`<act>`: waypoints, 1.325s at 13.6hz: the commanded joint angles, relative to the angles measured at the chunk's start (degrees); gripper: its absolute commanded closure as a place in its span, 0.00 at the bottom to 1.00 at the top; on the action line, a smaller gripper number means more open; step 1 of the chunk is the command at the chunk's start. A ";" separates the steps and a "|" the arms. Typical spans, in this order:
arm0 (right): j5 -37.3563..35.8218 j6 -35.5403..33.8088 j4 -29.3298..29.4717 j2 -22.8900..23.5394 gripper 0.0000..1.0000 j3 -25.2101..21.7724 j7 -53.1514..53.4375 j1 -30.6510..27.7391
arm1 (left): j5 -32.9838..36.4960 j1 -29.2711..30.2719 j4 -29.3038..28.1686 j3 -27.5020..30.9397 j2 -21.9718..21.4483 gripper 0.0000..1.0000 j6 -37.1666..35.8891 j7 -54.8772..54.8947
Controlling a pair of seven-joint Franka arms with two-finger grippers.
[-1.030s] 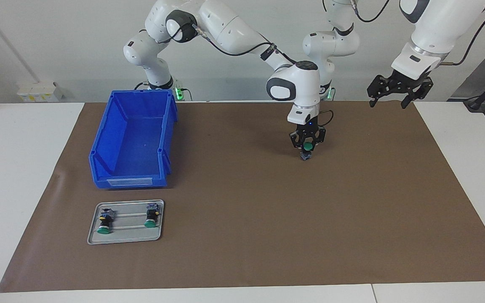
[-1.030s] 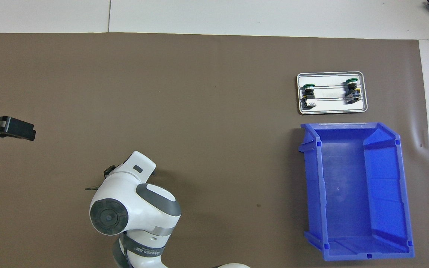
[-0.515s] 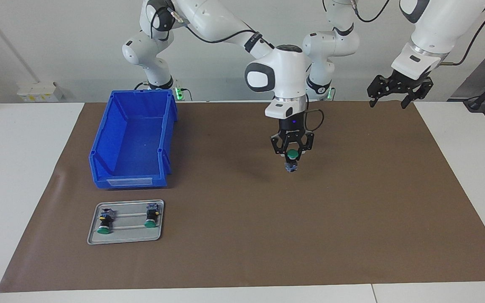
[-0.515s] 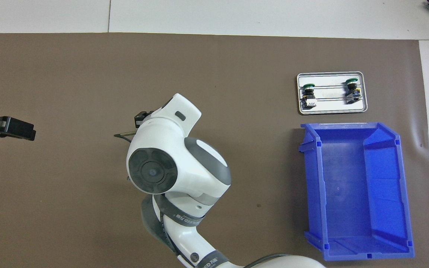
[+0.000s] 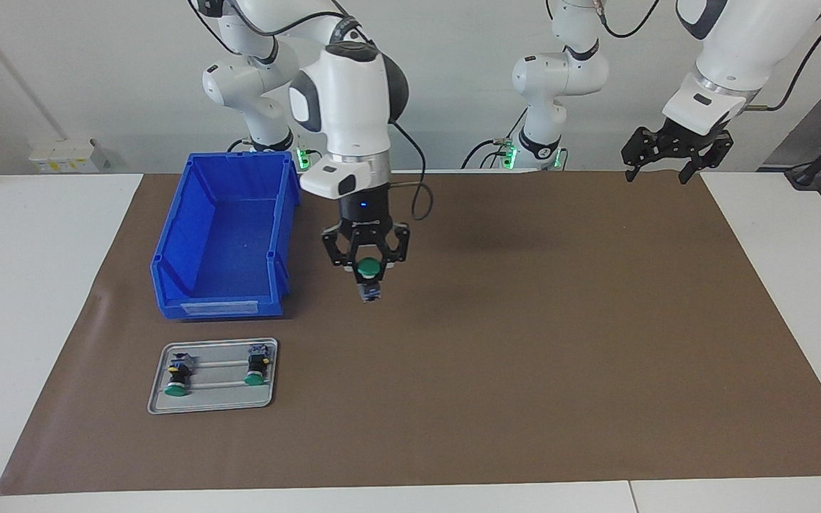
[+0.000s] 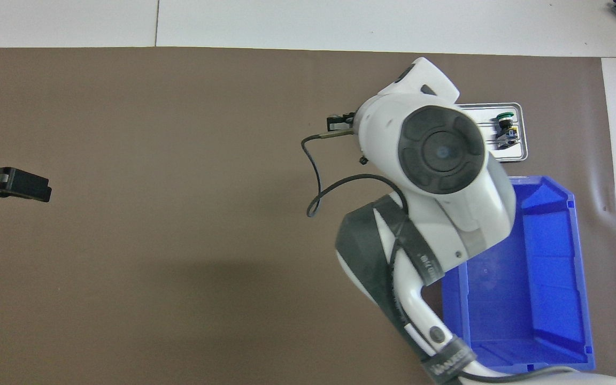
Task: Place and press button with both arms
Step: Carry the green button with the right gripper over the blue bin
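the button [image 5: 368,269] hung in the air over the brown mat [image 5: 524,356], its green cap turned toward the facing camera and its bluish-grey contact block pointing down. it was clamped between the fingertips of the right gripper [image 5: 367,274], which pointed down at a slant and was closed on it. the held button was clear of the mat surface, over bare mat just beside the blue bin [image 5: 229,239] on the side toward the left arm's end of the table. in the overhead view the right arm's wrist [image 6: 439,152] covered the gripper and the button completely.

the metal tray [image 5: 213,375] lay on the mat farther from the robots than the blue bin, near it. two similar green-capped buttons [image 5: 177,389] [image 5: 254,378] lay on the tray, well apart from each other, caps pointing away from the robots.

the left gripper [image 5: 674,160] waited raised over the mat's edge at the left arm's end of the table, fingers spread wide and holding nothing.
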 commanded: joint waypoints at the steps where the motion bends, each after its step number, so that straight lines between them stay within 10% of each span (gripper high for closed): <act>1: 3.30 -4.39 -8.64 -8.52 1.00 1.15 -11.73 -7.53 | 0.97 0.35 -0.93 -0.39 -0.79 0.00 0.25 -0.47; 7: 5.94 1.87 -28.46 -17.92 1.00 1.06 -31.53 -23.28 | 0.97 0.35 -0.93 -0.39 -0.79 0.00 0.25 -0.38; 10: 6.03 13.14 -41.15 -21.72 1.00 1.06 -30.58 -24.78 | 0.97 0.35 -0.93 -0.39 -0.79 0.00 0.25 -0.38; 18: 6.03 27.74 -52.85 -21.02 1.00 1.06 -25.74 -23.82 | 0.97 0.35 -0.93 -0.39 -0.79 0.00 0.25 -0.38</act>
